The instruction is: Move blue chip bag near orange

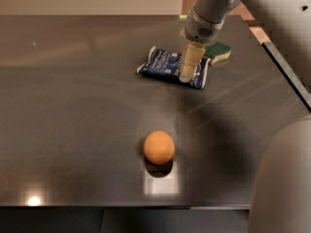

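- Nearest, at the lower right, a pale rounded part of the robot arm (286, 178) fills the corner and touches nothing on the table.
- The orange (159, 147) sits alone towards the front of the dark glossy table (68, 110), a little right of centre, with its reflection just below it.
- Farther back and slightly to the right, well apart from the orange, the blue chip bag (165, 64) lies flat, its long side running left to right.
- The gripper (187, 74) points down at a slant over the right half of the bag.
  - Its pale tip shows against the bag's surface; I cannot tell whether it touches.
  - Only 1 pale column shows from this side, so I cannot tell whether the gripper is open or closed.
- The step in hand looks like securing the bag, with the carry to the orange not yet begun.
  - A crinkly, flat bag gives little to pinch, so the grip should take a raised fold or the bag's body rather than a thin crimped end.
  - The bag should lift free before any sideways travel.
  - It should be set down beside the orange without nudging it, since the fruit would likely roll.
- Farthest, a green-and-yellow sponge (218, 51) lies just behind the bag's right end, close enough to be dragged along by a careless pull.
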Available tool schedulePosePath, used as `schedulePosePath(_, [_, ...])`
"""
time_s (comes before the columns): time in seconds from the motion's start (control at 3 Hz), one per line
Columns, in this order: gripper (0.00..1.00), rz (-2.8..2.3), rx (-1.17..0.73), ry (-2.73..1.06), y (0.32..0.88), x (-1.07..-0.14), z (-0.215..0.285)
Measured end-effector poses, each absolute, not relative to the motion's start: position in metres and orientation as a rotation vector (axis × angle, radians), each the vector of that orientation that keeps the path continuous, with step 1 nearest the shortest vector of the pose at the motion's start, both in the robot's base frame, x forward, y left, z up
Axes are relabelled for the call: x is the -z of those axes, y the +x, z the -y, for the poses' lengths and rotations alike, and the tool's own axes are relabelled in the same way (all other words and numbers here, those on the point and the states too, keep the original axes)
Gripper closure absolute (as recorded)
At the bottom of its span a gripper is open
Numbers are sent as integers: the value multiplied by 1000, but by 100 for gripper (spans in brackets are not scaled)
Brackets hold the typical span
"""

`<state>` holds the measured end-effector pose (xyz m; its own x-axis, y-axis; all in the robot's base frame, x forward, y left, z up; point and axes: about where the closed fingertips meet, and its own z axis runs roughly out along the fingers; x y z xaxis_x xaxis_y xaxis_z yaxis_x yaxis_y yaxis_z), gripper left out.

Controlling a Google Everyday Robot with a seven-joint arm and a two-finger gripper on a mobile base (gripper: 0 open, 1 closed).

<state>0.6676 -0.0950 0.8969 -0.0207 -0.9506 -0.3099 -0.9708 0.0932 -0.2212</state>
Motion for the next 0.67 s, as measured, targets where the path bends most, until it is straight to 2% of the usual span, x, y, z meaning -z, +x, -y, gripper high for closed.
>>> schedulePosePath(0.67, [0, -2080, -61, -1933, 700, -856, 87])
